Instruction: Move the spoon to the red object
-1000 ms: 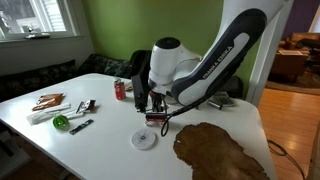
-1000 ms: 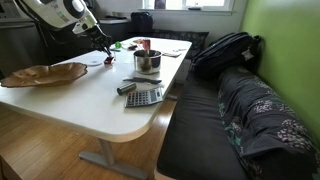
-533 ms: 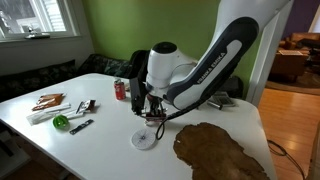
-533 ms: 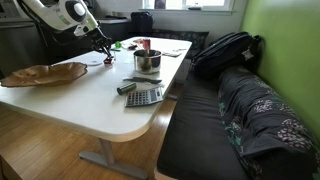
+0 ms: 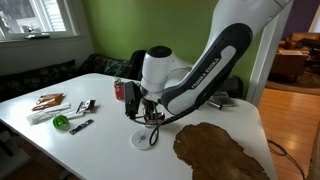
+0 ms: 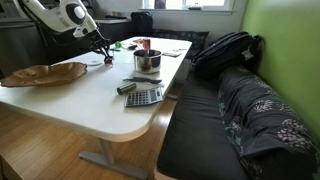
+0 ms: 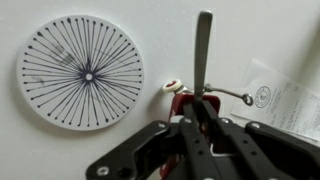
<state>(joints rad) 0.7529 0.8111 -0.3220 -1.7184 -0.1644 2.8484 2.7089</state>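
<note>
My gripper is shut on the spoon. Its thin silver handle sticks out past the fingertips, and its bowl does not show. Directly under the jaws lies a small red object with a white ring and a metal key loop. In an exterior view the gripper hangs low over the white table, just above the red object. In an exterior view it is over the middle of the table.
A white disc with dark radial lines lies beside the red object. A red can, dark-handled utensils, a green thing and a wooden bowl are nearby. A steel pot and calculator sit further along.
The arm has shifted a little to the left and lower over the table with the spoon still held. Nothing on the table has moved.
</note>
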